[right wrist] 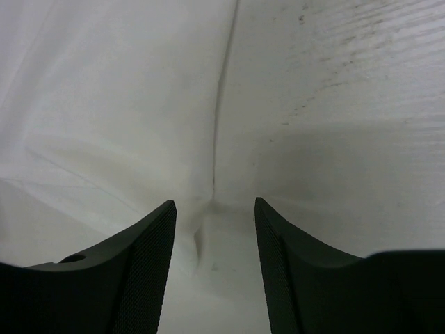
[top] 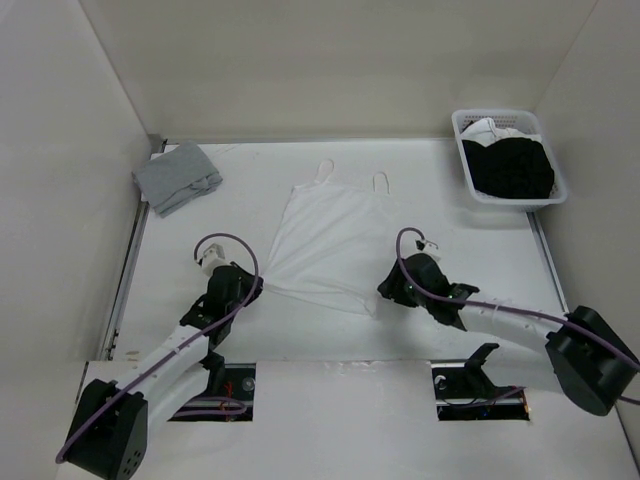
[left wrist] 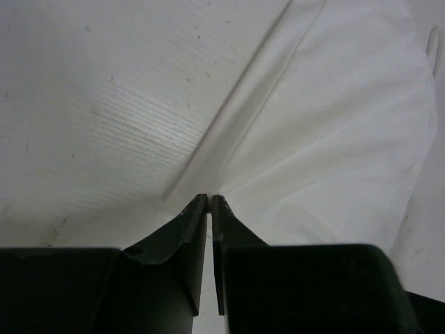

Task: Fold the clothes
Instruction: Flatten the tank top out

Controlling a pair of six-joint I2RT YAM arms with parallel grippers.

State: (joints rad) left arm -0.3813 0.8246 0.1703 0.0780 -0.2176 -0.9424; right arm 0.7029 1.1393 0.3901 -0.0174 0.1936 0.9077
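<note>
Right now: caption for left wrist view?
Left tool nearly shut at a corner of the thin white fabric camisole on the white table.

Top external: high, behind the near edge of the desk (top: 480, 260), looking down. Wrist views: close, low, facing past left end effector (left wrist: 209, 200) and right end effector (right wrist: 215, 209). All share the white camisole (top: 330, 235).

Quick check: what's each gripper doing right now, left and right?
Left gripper: nearly closed, at the near-left hem corner of the white camisole.
Right gripper: open, jaws straddling the camisole's other hem corner, not gripping.
</note>
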